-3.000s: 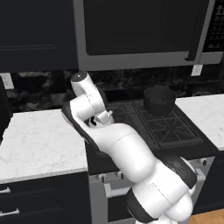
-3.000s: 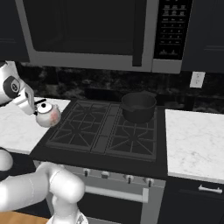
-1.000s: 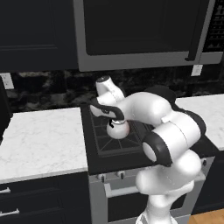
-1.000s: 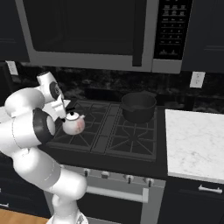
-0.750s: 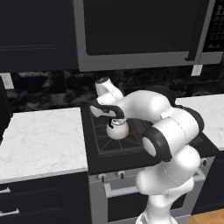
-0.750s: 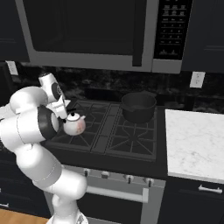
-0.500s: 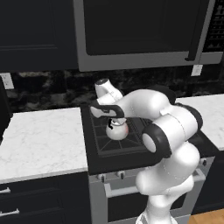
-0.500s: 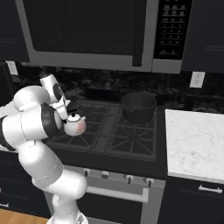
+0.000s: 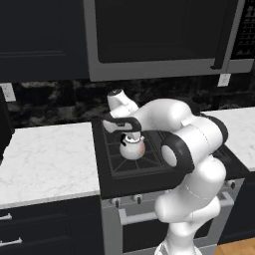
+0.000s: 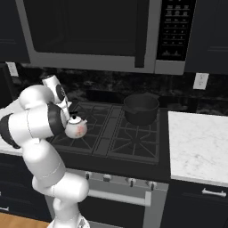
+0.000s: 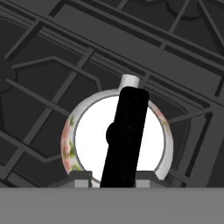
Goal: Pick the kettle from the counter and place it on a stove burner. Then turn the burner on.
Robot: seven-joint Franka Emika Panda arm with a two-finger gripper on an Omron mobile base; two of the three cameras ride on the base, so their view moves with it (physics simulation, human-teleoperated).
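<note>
Kettle (image 9: 132, 148) sits on the front left burner (image 9: 134, 159) of the black cooktop, its round white body upright with a faint pink flower pattern on its side. In the right base view the kettle (image 10: 76, 128) shows at the near left corner of the grates, partly behind the robot's white forearm. Seen from straight above in the hand view, the kettle (image 11: 118, 136) has its short spout toward the top of that picture, and its black arched handle (image 11: 126, 135) runs across the white lid from top to bottom, hiding the knob.

The tool (image 9: 121, 124) hangs right over the handle, its two small finger tips rising on either side of it at the bottom of the hand view. Whether the tips press the handle or stand just clear of it, I cannot tell.

A larger black pot (image 10: 141, 107) stands on the back right burner, well apart from the kettle. The white marble worktop (image 9: 42, 157) lies to the left of the stove, and another stretch of it lies to the right. A dark microwave (image 10: 98, 33) hangs above the cooktop.
</note>
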